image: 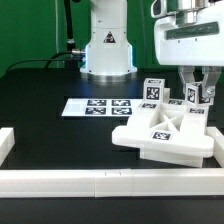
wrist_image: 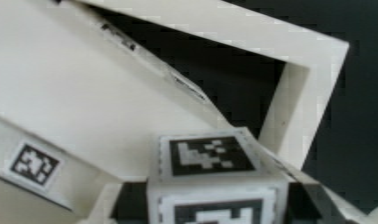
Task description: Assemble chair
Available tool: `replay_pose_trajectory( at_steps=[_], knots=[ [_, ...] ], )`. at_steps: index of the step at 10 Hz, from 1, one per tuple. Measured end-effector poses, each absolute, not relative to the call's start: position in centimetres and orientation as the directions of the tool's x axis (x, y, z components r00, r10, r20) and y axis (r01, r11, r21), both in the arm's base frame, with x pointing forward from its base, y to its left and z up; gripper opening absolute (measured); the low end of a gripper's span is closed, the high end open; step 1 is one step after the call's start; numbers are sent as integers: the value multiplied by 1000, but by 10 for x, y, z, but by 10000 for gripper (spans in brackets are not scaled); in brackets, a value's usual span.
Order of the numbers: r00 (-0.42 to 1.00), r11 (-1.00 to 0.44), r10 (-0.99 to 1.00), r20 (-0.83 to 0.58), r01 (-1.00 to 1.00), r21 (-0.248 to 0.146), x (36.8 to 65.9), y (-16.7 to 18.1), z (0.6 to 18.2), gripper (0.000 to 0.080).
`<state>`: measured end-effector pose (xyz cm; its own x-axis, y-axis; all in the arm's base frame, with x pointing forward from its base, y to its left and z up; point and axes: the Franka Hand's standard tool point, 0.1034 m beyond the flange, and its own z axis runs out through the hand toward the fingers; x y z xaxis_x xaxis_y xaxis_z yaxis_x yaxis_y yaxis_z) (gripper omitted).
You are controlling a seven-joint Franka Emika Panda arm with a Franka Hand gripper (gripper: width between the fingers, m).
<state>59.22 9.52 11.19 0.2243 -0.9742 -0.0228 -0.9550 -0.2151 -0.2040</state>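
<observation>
My gripper [image: 197, 93], right of frame, is clamped narrow on a tagged cube [wrist_image: 216, 172] above the chair frame [image: 165, 140]; letting go of it comes next.

A small white cube [wrist_image: 212, 185] fills the near part of the wrist view, a black-and-white tag on each of its two visible faces. Dark fingers [wrist_image: 129, 198] flank it on both sides, closed against it. Beyond lies the chair's flat white panel [wrist_image: 115, 110], with the table's white border rails angled past it. Another tag [wrist_image: 35, 163] sits on the chair beside the cube.
</observation>
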Motion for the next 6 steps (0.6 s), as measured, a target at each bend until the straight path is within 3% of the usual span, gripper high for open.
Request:
replay_pose_trajectory(
  at_steps=[1, 2, 4, 6],
  knots=[
    [102, -89, -993, -57, -977, -195, 592, 95, 112, 284],
    [75, -62, -995, -63, -979, -194, 592, 95, 112, 284],
    [126, -113, -991, -53, -975, -193, 591, 95, 112, 285],
    [262, -252, -964, -33, -949, -188, 590, 97, 112, 600]
  ],
)
